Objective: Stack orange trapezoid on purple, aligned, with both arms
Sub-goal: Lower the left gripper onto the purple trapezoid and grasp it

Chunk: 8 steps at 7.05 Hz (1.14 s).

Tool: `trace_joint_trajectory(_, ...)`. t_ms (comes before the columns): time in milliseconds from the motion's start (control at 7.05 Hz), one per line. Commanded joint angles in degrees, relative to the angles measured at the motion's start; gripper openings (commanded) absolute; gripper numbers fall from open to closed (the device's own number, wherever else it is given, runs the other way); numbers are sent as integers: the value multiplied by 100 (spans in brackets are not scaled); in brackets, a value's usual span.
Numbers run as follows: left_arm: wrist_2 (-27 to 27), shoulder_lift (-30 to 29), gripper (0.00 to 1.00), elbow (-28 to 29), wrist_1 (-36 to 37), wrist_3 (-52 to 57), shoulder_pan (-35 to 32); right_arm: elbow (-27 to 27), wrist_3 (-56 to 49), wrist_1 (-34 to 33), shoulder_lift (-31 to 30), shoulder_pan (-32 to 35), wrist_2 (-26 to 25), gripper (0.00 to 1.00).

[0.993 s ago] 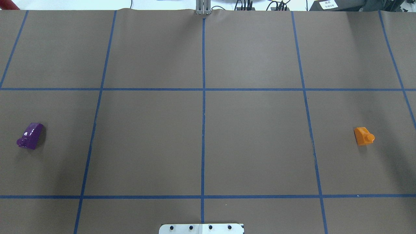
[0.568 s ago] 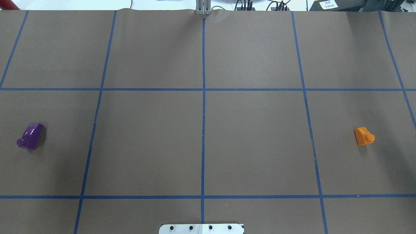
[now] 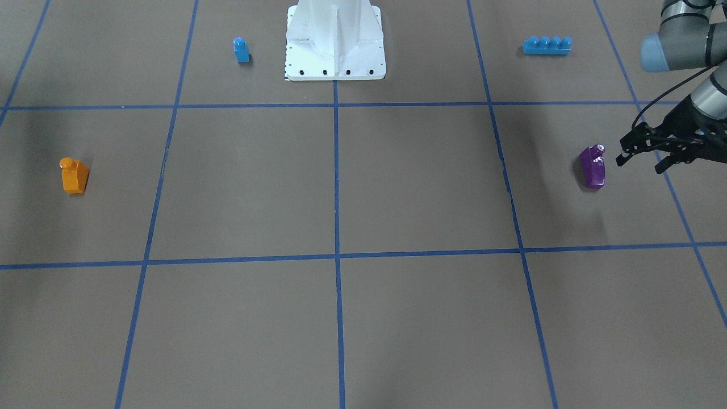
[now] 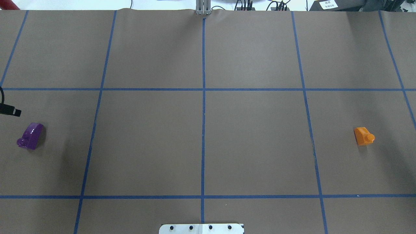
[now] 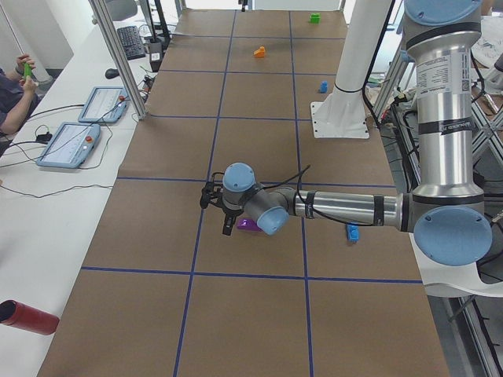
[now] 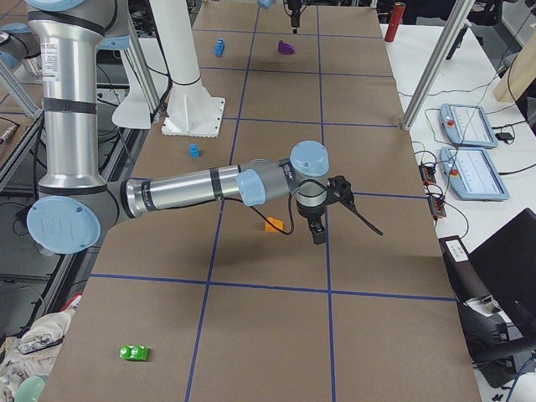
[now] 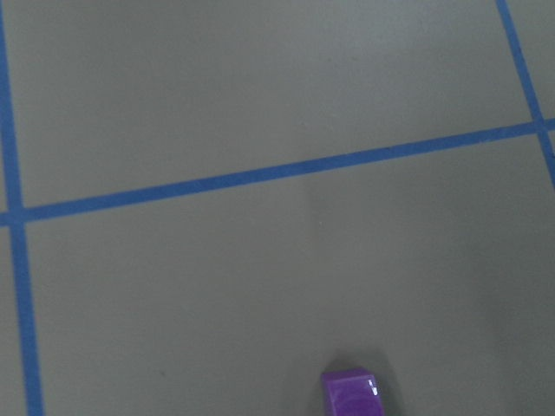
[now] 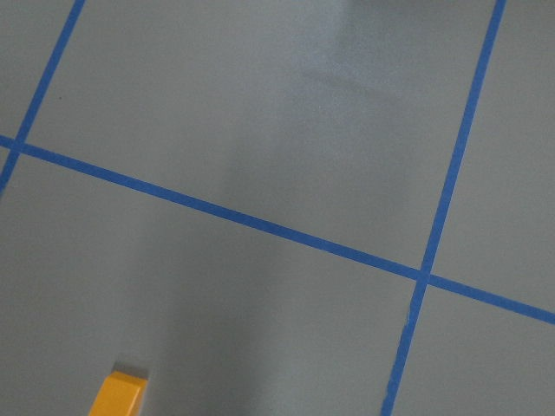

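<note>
The purple brick (image 3: 592, 167) lies on the brown mat at the robot's far left (image 4: 30, 136). My left gripper (image 3: 640, 162) hovers open and empty just outside it. One fingertip (image 4: 13, 112) shows at the overhead view's left edge. The left wrist view catches the brick's top (image 7: 354, 394) at its lower edge. The orange trapezoid (image 4: 363, 136) stands at the far right (image 3: 74, 175). My right gripper (image 6: 331, 222) hovers high above the mat. It shows only in the exterior right view, open and empty. The right wrist view shows the trapezoid's corner (image 8: 117, 396).
A small blue single-stud brick (image 3: 241, 50) and a long blue four-stud brick (image 3: 547, 45) sit near the white base pedestal (image 3: 335, 40). A green brick (image 6: 134, 353) lies beyond the orange one. Blue tape lines grid the mat.
My left gripper's fingertip has come into the overhead view at the left edge, above the purple brick. Both bricks have stayed put.
</note>
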Motion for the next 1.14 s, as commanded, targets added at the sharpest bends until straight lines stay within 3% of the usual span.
trace_joint_trajectory(0,560,98,100,-39,-39,-208,610,-1,0,1,-18,-4,1,100)
trace_joint_trajectory(142,858,185,94,-39,-30,-225,813,-1,0,1,-18,-4,1,100)
trace_joint_trajectory(284,957,186,72,-30,13,-295,945,-1,0,-8,-36,-4,1,100)
trace_joint_trajectory(709,1160,186,68,-30,197,-322,1245,-18,-9,-8,-62,-4,1,100)
trace_joint_trajectory(851,1160,186,50,-30,198,-322,1280,-27,-9,-8,-71,-4,1,100)
trace_joint_trajectory(993,1160,186,7,-30,198,-322,1289,-27,-9,-8,-71,-4,1,100)
